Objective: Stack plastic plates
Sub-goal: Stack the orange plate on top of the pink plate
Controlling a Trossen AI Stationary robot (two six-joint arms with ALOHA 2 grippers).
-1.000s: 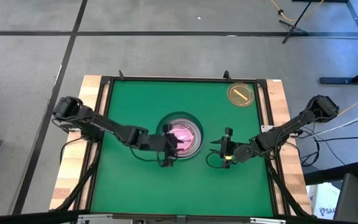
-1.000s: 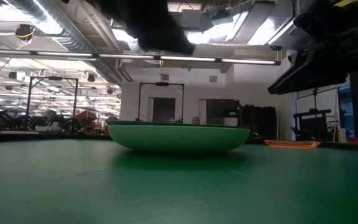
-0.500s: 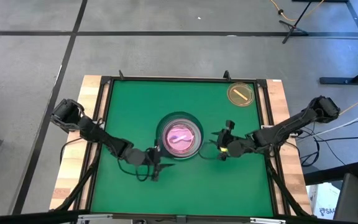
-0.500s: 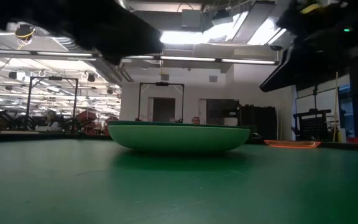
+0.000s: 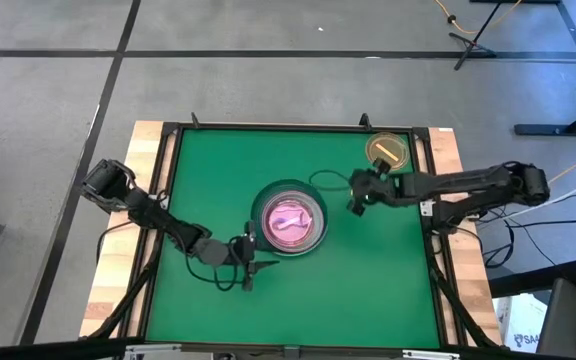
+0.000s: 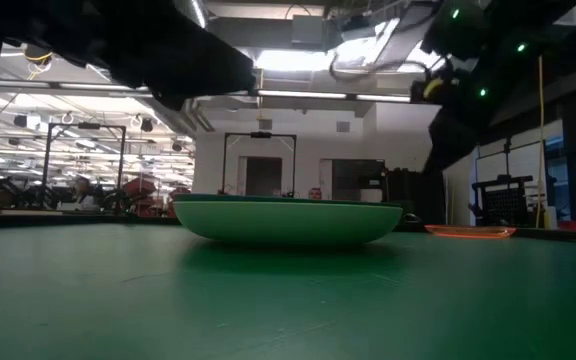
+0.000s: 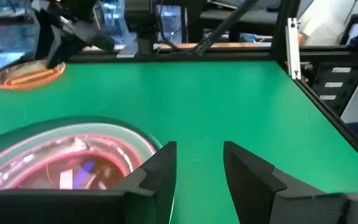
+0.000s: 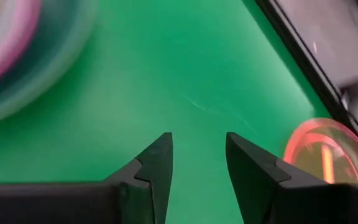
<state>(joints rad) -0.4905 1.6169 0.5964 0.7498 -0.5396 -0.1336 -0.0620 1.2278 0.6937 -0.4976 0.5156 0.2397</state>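
Note:
A stack of plates (image 5: 290, 218) sits mid-table: a dark green plate lowest, with pink and translucent plates in it. In the low view its green underside (image 6: 288, 222) rests on the mat. A small amber plate (image 5: 388, 150) lies alone near the far right corner, also seen as the amber plate (image 8: 327, 155). My left gripper (image 5: 251, 258) is open, just near-left of the stack (image 7: 61, 163). My right gripper (image 5: 355, 197) is open and hovers between the stack and the amber plate. The other plates are not separately visible.
A black frame (image 5: 426, 215) and wooden borders edge the green mat. The mat's near half and its left and right sides hold nothing but the arms and the amber plate. In the left wrist view the right arm (image 7: 67, 31) stands beyond the stack, beside the amber plate (image 7: 28, 76).
My left gripper has drawn back from the stack's near-left rim toward the near edge and stopped there. My right gripper has swung from the stack's near right toward the far edge, closer to the amber plate, its arm now reaching in level from the right. The plates have not moved.

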